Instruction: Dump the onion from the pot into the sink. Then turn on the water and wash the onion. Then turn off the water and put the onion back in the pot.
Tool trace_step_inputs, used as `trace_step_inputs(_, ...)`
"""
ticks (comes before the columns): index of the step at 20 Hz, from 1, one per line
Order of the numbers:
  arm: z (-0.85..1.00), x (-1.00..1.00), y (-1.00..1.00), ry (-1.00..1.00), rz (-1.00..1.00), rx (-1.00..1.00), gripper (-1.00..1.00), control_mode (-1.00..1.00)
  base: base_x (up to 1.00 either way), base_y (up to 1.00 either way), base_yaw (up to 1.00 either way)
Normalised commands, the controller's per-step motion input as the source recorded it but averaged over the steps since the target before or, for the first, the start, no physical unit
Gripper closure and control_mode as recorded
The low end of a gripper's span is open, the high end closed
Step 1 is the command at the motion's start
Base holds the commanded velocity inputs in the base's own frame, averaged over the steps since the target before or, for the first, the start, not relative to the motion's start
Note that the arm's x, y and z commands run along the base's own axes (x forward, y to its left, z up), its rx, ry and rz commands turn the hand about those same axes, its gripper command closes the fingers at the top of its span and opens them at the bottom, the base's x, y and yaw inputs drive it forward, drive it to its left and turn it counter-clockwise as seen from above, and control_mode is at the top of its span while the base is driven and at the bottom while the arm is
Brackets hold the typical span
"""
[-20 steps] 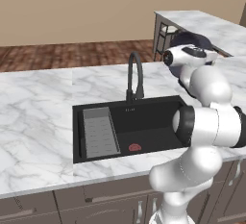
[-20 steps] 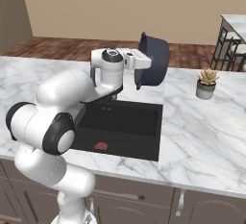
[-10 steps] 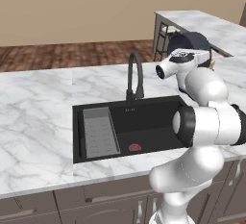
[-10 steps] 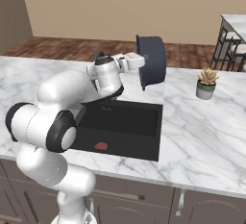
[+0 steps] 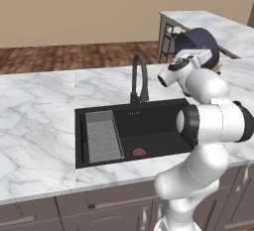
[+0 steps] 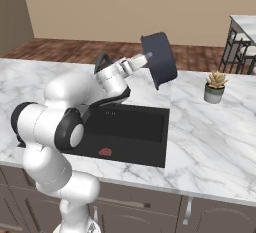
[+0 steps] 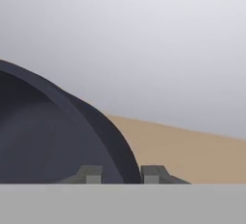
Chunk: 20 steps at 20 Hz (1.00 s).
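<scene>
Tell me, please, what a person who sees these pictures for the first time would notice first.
The dark pot draws the eye first: the pincer holds it by the rim, lifted high and tipped on its side above the marble counter, to the right of the black sink. In the sink a red drain and a grey ribbed tray stand out, with the black gooseneck faucet behind. A small planter stands on the counter further right.

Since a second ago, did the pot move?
Yes. The pot, held by the gripper, has risen and tipped more onto its side, farther above the sink in the right base view.
</scene>
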Motion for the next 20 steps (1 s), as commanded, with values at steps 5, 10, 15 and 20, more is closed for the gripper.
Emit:
trace_step_inputs(5, 0.24, 0.19, 0.09, 0.00, -0.08, -0.15, 1.00, -1.00, 0.00, 0.00, 0.00)
trace_step_inputs(10, 0.09, 0.18, 0.21, -0.02, -0.08, -0.16, 1.00, -1.00, 0.00, 0.00, 0.00)
trace_step_inputs(15, 0.06, 0.03, 0.12, -0.06, -0.07, -0.14, 1.00, -1.00, 0.00, 0.00, 0.00)
trace_step_inputs(20, 0.05, -0.19, -0.01, -0.19, -0.09, -0.04, 1.00, -1.00, 0.00, 0.00, 0.00)
